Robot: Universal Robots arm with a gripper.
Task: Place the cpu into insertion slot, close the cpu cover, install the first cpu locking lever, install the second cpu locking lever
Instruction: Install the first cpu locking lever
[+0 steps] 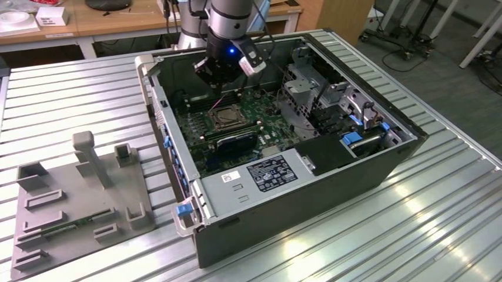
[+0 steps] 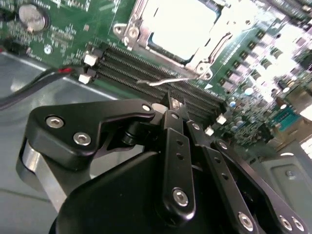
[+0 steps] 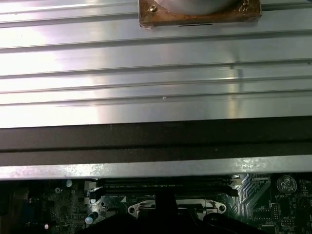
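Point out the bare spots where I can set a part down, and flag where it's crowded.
Bare ribbed table lies between the grey fixture tray and the far edge, and a wide stretch at the exterior view's right of the computer case. Crowded: inside the case, where the gripper hangs above the motherboard.

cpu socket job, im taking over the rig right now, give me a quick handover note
Gripper: shut, nothing visibly held, hanging low over the board beside the insertion slot.
Cpu: seated in the slot.
Cpu cover: down over it.
Done: cpu placed, cover closed.
Left: a thin wire locking lever sticks out loose close to the gripper. Whether either lever is latched cannot be told.
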